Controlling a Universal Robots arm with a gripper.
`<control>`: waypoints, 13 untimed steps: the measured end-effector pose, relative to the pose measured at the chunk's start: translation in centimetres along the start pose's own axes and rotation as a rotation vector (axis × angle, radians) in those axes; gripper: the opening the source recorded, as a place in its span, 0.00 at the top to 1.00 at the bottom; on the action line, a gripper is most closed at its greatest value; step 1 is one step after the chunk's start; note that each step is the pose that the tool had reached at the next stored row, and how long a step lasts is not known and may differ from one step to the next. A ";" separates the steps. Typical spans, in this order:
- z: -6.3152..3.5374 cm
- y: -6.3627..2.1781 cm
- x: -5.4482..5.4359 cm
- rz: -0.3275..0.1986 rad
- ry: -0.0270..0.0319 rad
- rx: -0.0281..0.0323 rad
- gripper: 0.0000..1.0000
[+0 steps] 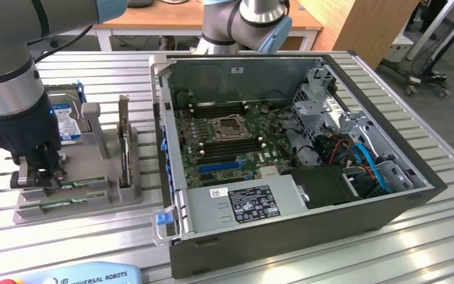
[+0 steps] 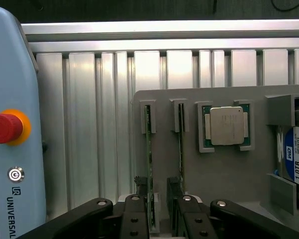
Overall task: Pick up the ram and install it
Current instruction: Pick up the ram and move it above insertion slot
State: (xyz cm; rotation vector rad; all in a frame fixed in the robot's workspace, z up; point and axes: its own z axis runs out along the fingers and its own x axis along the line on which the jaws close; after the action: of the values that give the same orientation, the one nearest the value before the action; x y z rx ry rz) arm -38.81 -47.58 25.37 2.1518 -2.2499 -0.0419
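on the worktop (image 1: 77, 242), a holder (image 1: 125, 198) lies to the exterior view's left of the open computer case (image 1: 306, 231). the ram (image 2: 149, 144) stands in one holder slot and a second stick (image 2: 180, 144) in the next. the processor (image 2: 226, 125) lies between them and the hard drive (image 1: 68, 124).

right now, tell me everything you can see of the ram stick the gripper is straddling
The ram stick is a thin green circuit board seen edge-on, standing on its long edge in a slot of the grey holder, not lifted. The open gripper straddles one end, not clamping it. A second stick stands parallel beside it.
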 end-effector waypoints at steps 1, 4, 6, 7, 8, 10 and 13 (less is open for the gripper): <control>0.00 0.00 0.0 0.000 0.0000 -0.0001 0.71; 0.13 0.00 0.0 0.000 -0.0001 0.0000 0.71; 0.26 -0.01 0.0 0.000 0.0000 -0.0001 0.71; 0.34 -0.01 0.0 0.000 0.0001 -0.0001 0.71; 0.44 -0.01 0.0 0.000 0.0000 -0.0001 0.71; 0.63 -0.02 0.0 0.000 0.0000 -0.0001 0.71; 0.91 -0.03 0.0 0.000 0.0001 -0.0001 0.71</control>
State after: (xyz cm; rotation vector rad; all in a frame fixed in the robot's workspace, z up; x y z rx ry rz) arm -38.81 -47.58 24.46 2.1518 -2.2497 -0.0420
